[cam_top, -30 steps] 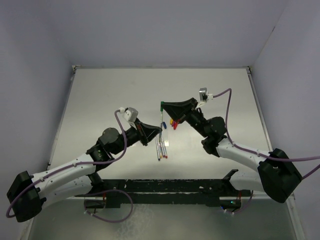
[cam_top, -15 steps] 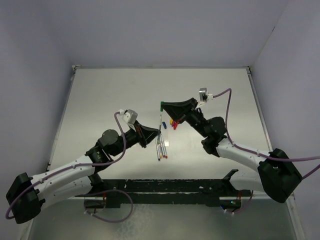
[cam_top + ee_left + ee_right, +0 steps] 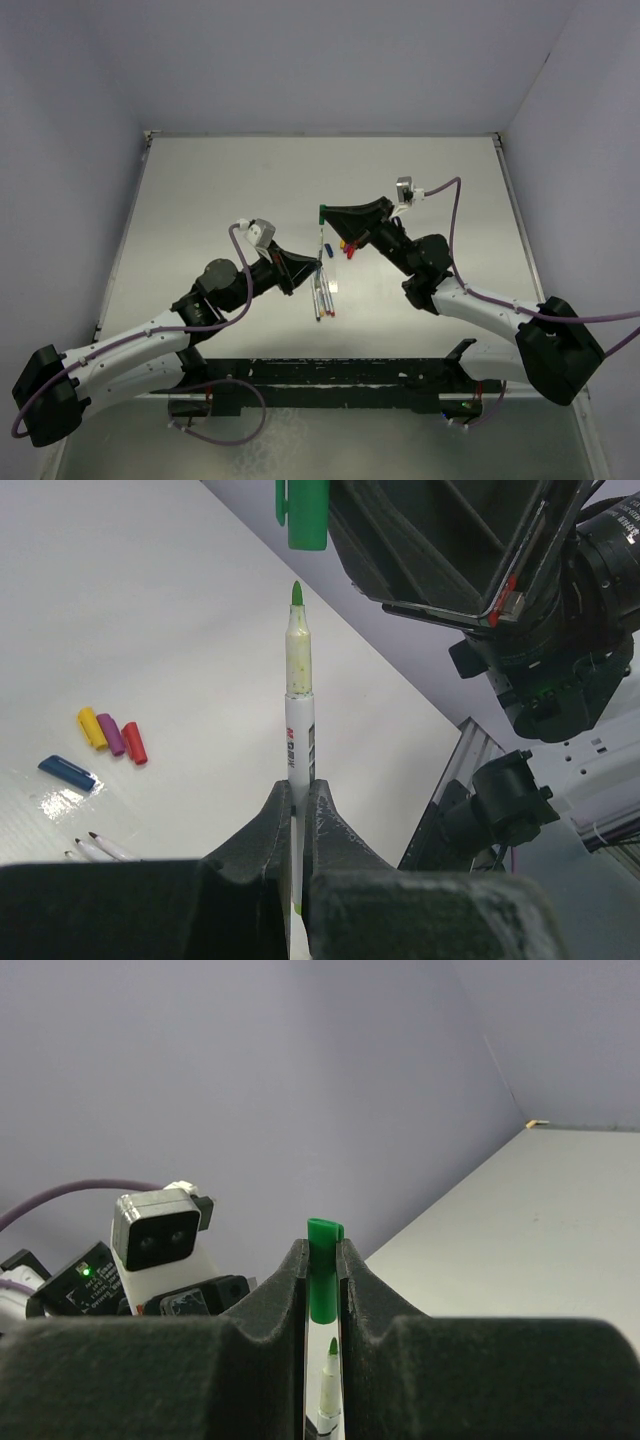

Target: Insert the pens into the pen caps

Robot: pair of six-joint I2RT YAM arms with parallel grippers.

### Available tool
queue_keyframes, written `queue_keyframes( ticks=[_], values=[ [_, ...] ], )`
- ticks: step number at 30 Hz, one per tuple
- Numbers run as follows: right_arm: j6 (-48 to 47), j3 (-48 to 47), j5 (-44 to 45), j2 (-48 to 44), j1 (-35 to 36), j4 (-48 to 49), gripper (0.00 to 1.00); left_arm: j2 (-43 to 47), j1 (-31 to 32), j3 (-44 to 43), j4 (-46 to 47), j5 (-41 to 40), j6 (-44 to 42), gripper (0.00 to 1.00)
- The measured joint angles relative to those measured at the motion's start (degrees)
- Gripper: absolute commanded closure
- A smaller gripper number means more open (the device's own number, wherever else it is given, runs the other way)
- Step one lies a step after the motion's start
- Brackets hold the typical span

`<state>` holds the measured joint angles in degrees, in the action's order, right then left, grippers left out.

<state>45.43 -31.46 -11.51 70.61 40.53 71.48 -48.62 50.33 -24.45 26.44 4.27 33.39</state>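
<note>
Black arm bases sit at the near edge of the pale grey table (image 3: 200,200), and both arms reach inward towards its middle. Just past them, the other pens (image 3: 320,300) lie close together on the table, roughly side by side; their exact number is hard to make out.

Directly beyond these, the left hand (image 3: 300,800) is clamped tight on the green-tipped pen (image 3: 299,720). It grips the white barrel low down, so most of the pen stands clear of the fingers with its green tip pointing away from the hand.

That tip points at the open end of the green cap (image 3: 303,510) with a small gap between them; the pen is not in the cap. The right hand (image 3: 322,1270) is closed on the cap, pinching it between its fingers with the closed top poking out above them.

On the table close beside the two hands lie the yellow cap (image 3: 91,727), purple cap (image 3: 111,734) and red cap (image 3: 133,743), packed side by side. The blue cap (image 3: 67,772) lies a little apart from them.

Farther back the table runs to the lilac wall (image 3: 320,60).
</note>
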Motion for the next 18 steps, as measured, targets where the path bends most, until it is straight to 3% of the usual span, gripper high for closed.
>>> queue_keyframes(
  ticks=[18],
  values=[
    [-0.4, 0.0, 0.0, 0.0, 0.3, 0.0, 1.0, 1.8, 0.0, 0.0, 0.0, -0.3, 0.0, 1.0]
  ],
)
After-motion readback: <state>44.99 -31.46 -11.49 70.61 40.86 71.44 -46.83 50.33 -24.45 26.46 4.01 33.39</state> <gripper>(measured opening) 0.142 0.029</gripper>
